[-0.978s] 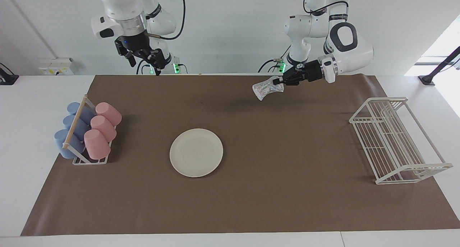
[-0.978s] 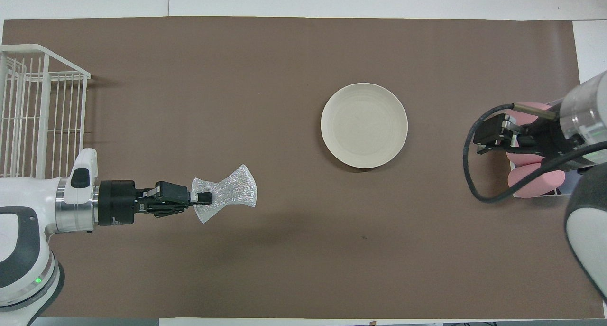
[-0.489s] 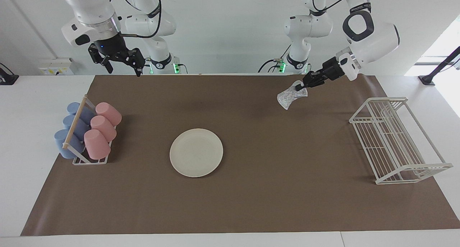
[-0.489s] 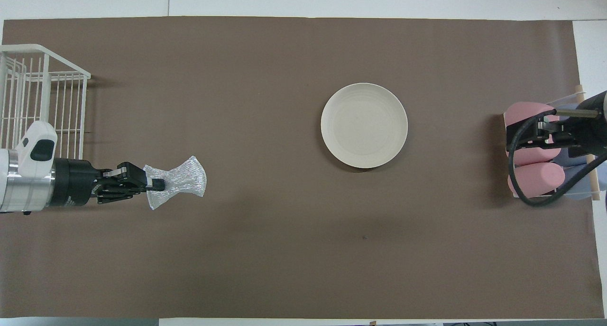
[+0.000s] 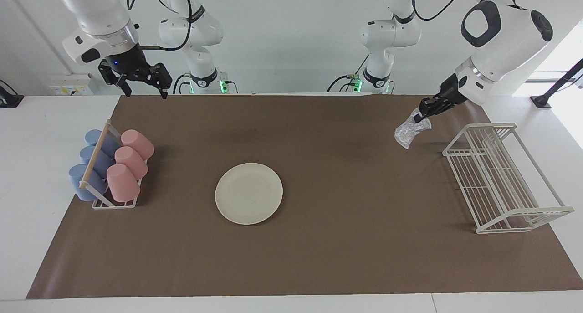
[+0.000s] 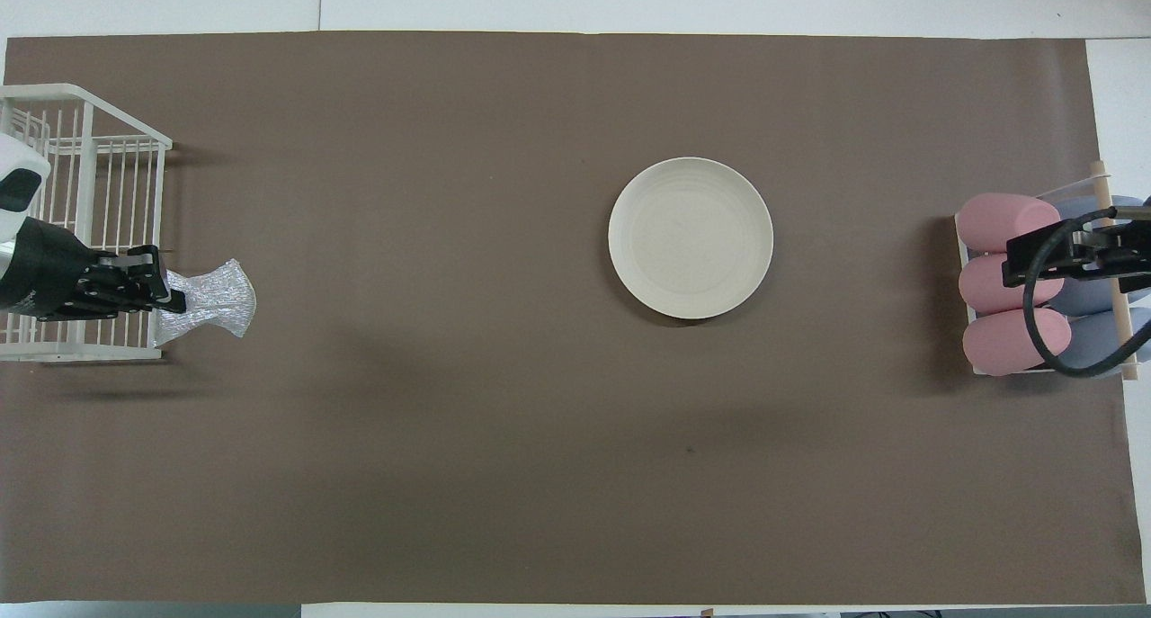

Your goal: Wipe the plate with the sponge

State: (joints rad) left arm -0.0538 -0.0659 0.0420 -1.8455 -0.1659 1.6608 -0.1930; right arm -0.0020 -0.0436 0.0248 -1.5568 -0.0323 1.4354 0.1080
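Observation:
The cream-white plate (image 5: 248,193) lies flat on the brown mat, somewhat toward the right arm's end; it also shows in the overhead view (image 6: 691,237). My left gripper (image 5: 421,114) (image 6: 173,300) is shut on the silvery sponge (image 5: 410,132) (image 6: 212,291). It holds the sponge in the air over the mat, just beside the wire rack at the left arm's end, well away from the plate. My right gripper (image 5: 145,93) (image 6: 1021,258) is open and empty, raised over the cup rack at the right arm's end.
A white wire rack (image 5: 501,176) (image 6: 81,222) stands at the left arm's end. A small rack of pink and blue cups (image 5: 111,167) (image 6: 1007,285) lies at the right arm's end. The brown mat (image 5: 319,258) covers the table.
My left gripper has carried the sponge away from the table's middle to beside the wire rack. My right gripper has swung outward to over the cup rack. The plate has not moved.

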